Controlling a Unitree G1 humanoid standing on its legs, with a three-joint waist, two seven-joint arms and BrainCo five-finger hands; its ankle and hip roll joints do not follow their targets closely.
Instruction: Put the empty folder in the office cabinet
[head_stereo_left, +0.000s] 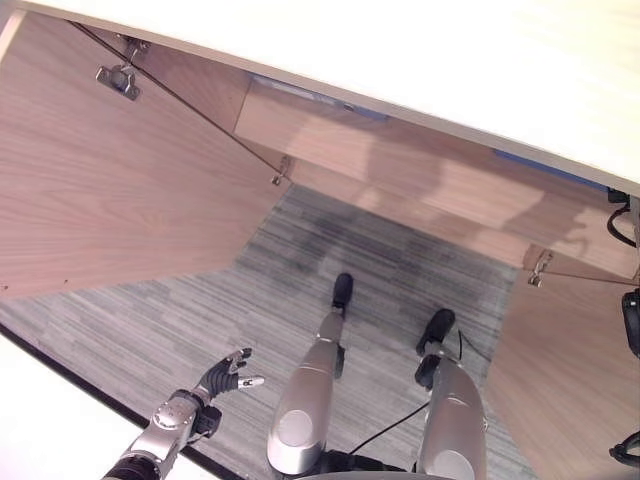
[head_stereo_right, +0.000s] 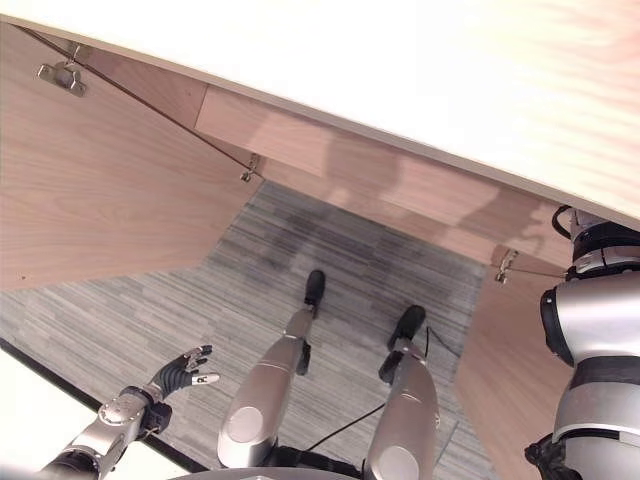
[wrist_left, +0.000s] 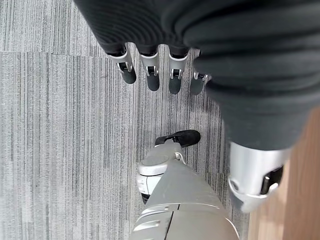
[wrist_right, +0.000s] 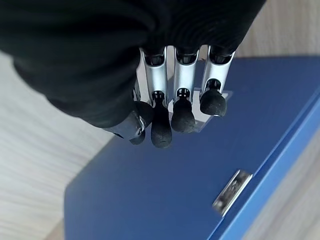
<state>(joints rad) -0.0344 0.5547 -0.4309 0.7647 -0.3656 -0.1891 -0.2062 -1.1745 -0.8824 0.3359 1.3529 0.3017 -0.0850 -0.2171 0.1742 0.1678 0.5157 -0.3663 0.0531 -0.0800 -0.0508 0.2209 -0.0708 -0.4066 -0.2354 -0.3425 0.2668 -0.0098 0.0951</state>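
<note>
The blue folder (wrist_right: 165, 190) lies flat on a pale wood surface, with a small metal fitting (wrist_right: 231, 185) near one edge. My right hand (wrist_right: 172, 107) is right at it, fingers nearly closed. The office cabinet (head_stereo_left: 400, 50) stands before me with both doors open. A thin blue edge (head_stereo_left: 545, 166) shows just under its top board. My left hand (head_stereo_left: 225, 375) hangs low at my left over the carpet, fingers straight and spread, empty; the left wrist view shows its fingertips (wrist_left: 152, 80) above the floor.
The cabinet's left door (head_stereo_left: 120, 180) swings wide to my left and the right door (head_stereo_left: 570, 380) stands open at my right. Grey striped carpet (head_stereo_left: 150, 320) covers the floor between them. A white surface (head_stereo_left: 40, 420) edges the lower left.
</note>
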